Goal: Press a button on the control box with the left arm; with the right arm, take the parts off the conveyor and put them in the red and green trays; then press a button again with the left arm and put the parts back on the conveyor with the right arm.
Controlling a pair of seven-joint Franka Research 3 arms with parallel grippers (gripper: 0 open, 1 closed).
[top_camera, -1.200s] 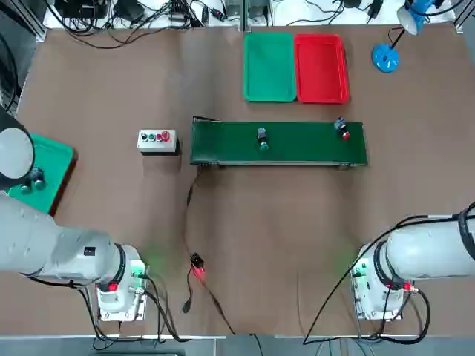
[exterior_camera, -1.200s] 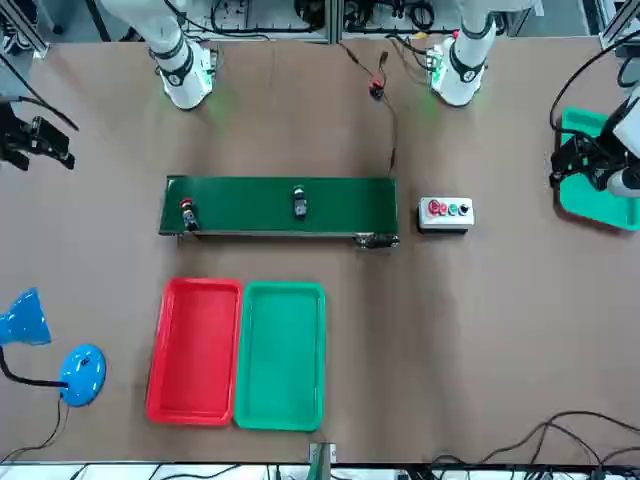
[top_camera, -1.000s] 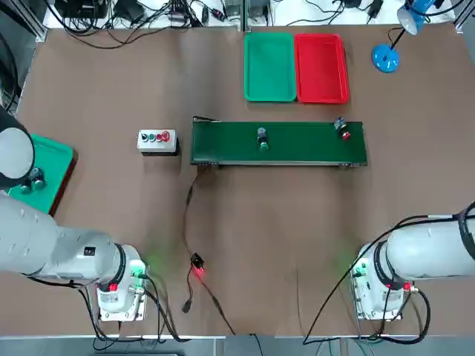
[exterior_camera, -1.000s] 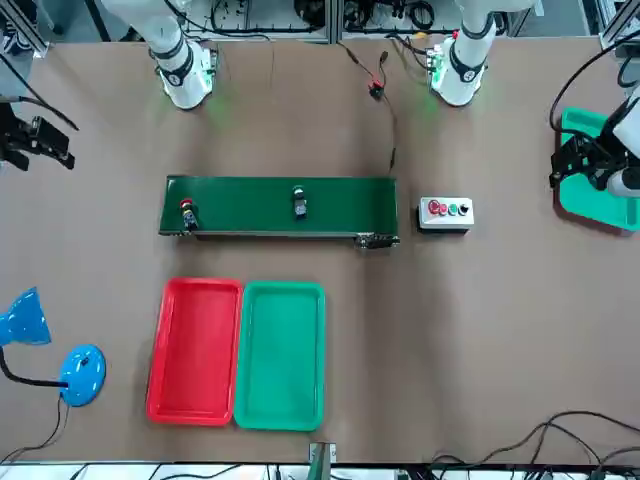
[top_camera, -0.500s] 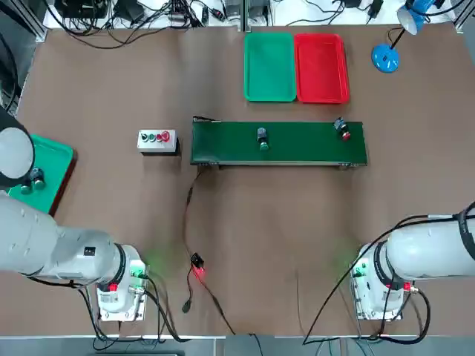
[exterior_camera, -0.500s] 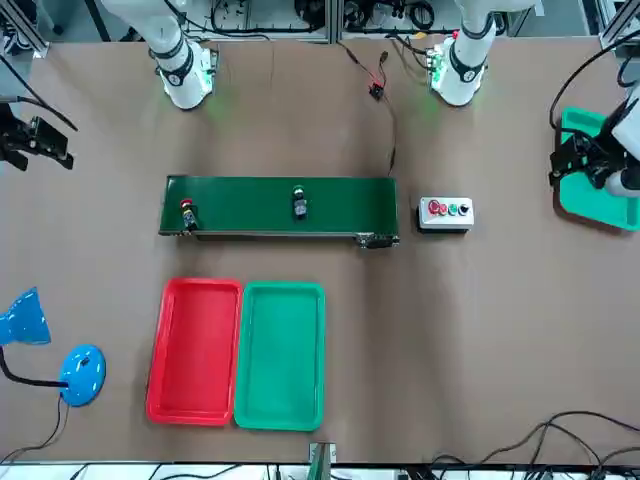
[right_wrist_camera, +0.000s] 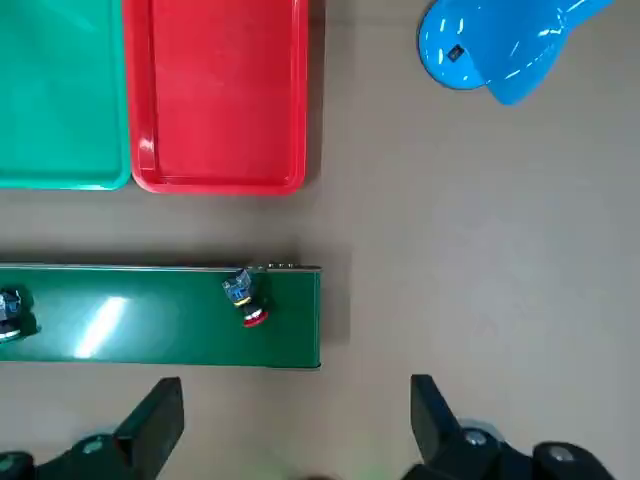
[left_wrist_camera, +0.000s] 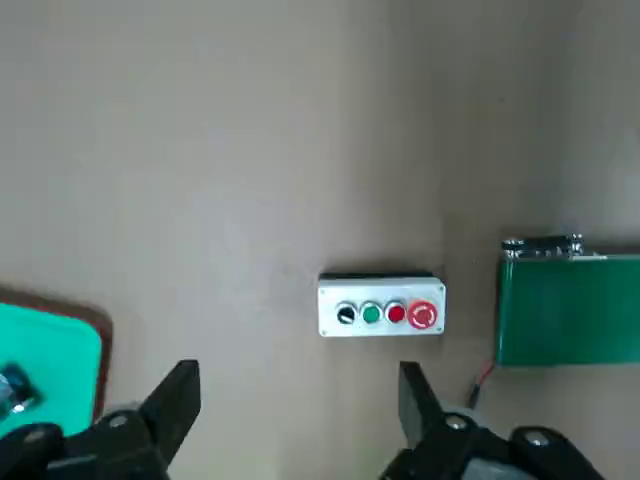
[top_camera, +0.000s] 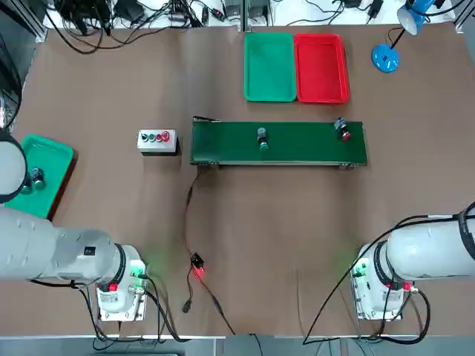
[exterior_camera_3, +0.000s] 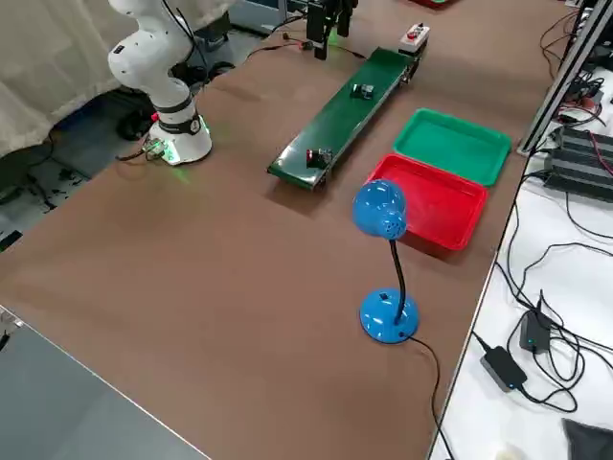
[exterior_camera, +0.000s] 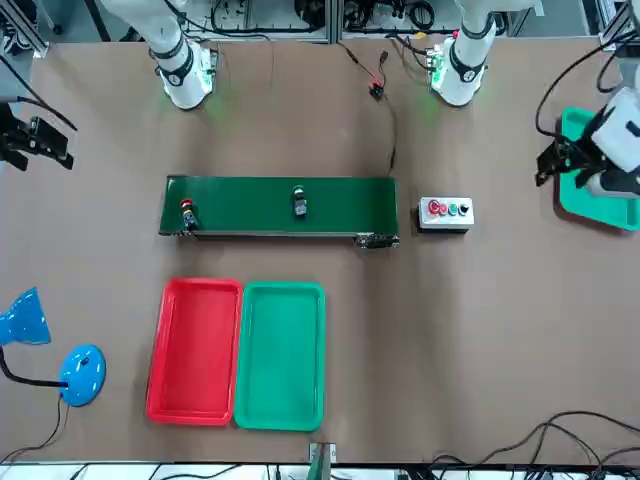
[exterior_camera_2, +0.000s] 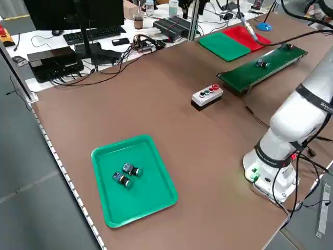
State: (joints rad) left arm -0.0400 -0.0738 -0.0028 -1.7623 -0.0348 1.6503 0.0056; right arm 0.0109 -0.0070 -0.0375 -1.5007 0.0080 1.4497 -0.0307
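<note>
Hovering at the desk's left edge, the left hand (exterior_camera: pixel 560 165) is held wide, well short of the control box (top_camera: pixel 157 140).
Two parts (top_camera: pixel 262 138) are left on the conveyor (top_camera: pixel 278 143); the right hand (exterior_camera: pixel 35 142) is spread wide.

**What the views cut off or leave unclear**

In the top view the left arm (top_camera: pixel 11 167) is sliced by the frame's edge and covers part of the side green tray (top_camera: pixel 52 159), hiding its near corner. The right gripper (exterior_camera: pixel 35 140) sits at the very edge of the front view, its arm out of frame. In the left wrist view the conveyor (left_wrist_camera: pixel 570 305) shows only one end. The two parts on the belt, one red-capped (top_camera: pixel 343 132) and one green-tipped (top_camera: pixel 262 139), are small in the top view
</note>
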